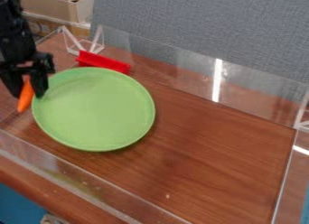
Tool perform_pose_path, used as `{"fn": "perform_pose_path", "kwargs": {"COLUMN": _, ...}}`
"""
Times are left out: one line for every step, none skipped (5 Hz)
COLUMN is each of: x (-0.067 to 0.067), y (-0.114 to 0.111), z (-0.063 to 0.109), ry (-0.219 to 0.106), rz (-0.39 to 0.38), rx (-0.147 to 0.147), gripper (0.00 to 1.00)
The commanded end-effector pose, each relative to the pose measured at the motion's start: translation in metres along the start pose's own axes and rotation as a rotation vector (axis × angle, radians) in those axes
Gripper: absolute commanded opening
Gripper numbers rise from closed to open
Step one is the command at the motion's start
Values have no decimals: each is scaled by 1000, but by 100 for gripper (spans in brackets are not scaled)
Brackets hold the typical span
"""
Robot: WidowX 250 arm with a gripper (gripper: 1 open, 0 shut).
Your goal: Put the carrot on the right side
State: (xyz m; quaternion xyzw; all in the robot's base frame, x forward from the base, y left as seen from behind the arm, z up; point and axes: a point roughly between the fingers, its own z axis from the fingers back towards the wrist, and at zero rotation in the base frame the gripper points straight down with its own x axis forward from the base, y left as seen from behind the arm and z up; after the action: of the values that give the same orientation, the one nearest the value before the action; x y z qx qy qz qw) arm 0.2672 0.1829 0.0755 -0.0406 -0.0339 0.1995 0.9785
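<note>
While one pincer (27, 81) hangs around one carrot (25, 96), one green plate (94, 109) nearby; grip unclear.

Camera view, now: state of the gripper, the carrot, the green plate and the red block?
Gripper: at the left, jaws at the carrot; grip unclear.
Carrot: partly hidden by the jaws, left of the plate.
Green plate: lying flat.
Red block: lying behind the plate.
</note>
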Motion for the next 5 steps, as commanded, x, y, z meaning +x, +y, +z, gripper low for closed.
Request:
{"fn": "perform_pose_path", "kwargs": {"x": -5, "y": -19, "z": 48, "ry": -74, "rz": -23, "rx": 2, "gripper": 0}}
{"fn": "perform_pose_path", "kwargs": {"x": -8, "y": -44, "z": 66, "ry": -94, "rz": -101, "rx": -18, "gripper": 0}}
{"fn": "perform_pose_path", "kwargs": {"x": -10, "y": -56, "z": 71, "ry": -94, "rz": -156, "rx": -24, "gripper": 0}}
{"fn": "perform_pose_path", "kwargs": {"x": -11, "y": -65, "z": 77, "ry": -97, "rz": -213, "rx": -30, "gripper": 0}}
{"fn": "perform_pose_path", "kwargs": {"x": -22, "y": -83, "z": 90, "ry": -113, "rz": -263, "rx": -37, "gripper": 0}}
